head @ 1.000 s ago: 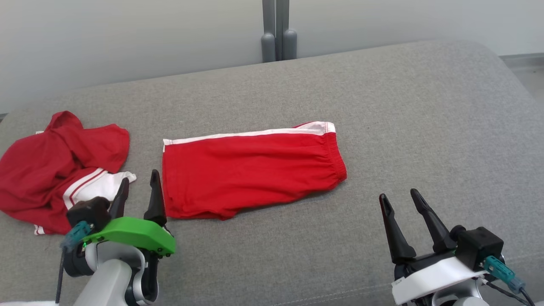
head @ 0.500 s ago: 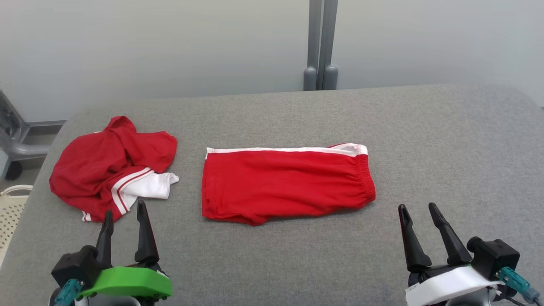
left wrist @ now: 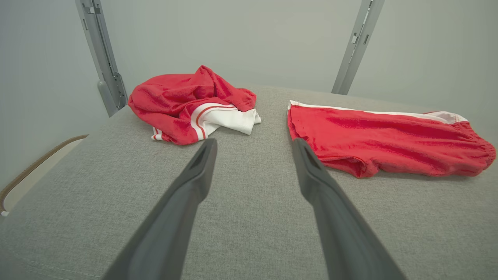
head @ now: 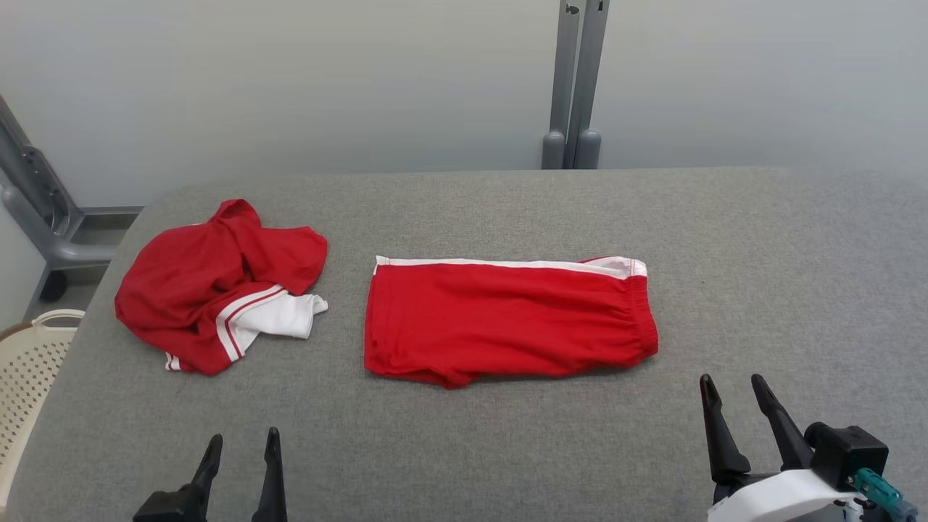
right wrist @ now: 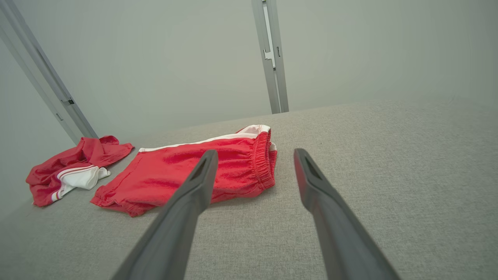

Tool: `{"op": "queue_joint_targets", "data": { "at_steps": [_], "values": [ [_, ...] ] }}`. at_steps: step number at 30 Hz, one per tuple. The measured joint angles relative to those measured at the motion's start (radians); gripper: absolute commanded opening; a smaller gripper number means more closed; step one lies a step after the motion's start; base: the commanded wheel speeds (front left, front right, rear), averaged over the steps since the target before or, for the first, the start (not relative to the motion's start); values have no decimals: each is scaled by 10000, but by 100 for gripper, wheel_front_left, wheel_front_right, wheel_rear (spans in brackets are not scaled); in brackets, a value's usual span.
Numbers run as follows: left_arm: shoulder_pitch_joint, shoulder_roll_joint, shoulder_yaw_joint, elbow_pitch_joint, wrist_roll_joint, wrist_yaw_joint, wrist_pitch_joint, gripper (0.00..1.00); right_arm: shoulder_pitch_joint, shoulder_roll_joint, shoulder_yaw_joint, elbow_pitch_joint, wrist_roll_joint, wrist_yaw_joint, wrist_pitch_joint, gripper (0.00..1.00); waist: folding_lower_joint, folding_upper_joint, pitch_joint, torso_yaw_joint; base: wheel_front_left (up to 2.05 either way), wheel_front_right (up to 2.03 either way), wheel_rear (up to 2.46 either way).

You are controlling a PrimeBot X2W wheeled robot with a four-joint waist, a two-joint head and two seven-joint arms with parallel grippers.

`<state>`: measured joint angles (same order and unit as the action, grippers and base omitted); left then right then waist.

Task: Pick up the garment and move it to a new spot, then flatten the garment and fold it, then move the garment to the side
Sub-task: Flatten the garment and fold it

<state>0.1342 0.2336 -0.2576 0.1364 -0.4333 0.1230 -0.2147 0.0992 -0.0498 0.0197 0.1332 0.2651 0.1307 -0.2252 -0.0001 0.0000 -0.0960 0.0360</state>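
Bare table surface [head: 507, 435] lies open between crumpled garment [head: 210, 283] and folded shorts [head: 507, 319], and to their right.

Looks like test lab, not home. Bare pale wall [head: 362, 87], no decoration. Grey metal frame posts [head: 576, 87] behind, angled strut [head: 32, 196] at left. Grey fabric-covered worktop [head: 761, 254]. Cream perforated laundry basket [head: 29, 377] beside it.

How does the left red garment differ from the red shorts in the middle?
The left garment is bunched in a crumpled heap; the shorts lie flat in a neat rectangle. The left garment shows a white panel with red stripes at its near side; the shorts show a white band along their far edge. Both are red with white trim, lying apart on the grey surface.
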Motion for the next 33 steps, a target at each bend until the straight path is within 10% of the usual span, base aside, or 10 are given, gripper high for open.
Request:
{"op": "queue_joint_targets", "data": {
  "at_steps": [24,33],
  "values": [
    [241,230,-36,240,-107,109,190,100,-184,2,-2,583,-242,0,407,100,0,0,131,2,0,0,0],
    [105,293,-125,190,-88,192,245,100,-2043,-21,-686,667,-1127,-2,4523,100,0,0,356,-24,0,0,0]
  ]
}}
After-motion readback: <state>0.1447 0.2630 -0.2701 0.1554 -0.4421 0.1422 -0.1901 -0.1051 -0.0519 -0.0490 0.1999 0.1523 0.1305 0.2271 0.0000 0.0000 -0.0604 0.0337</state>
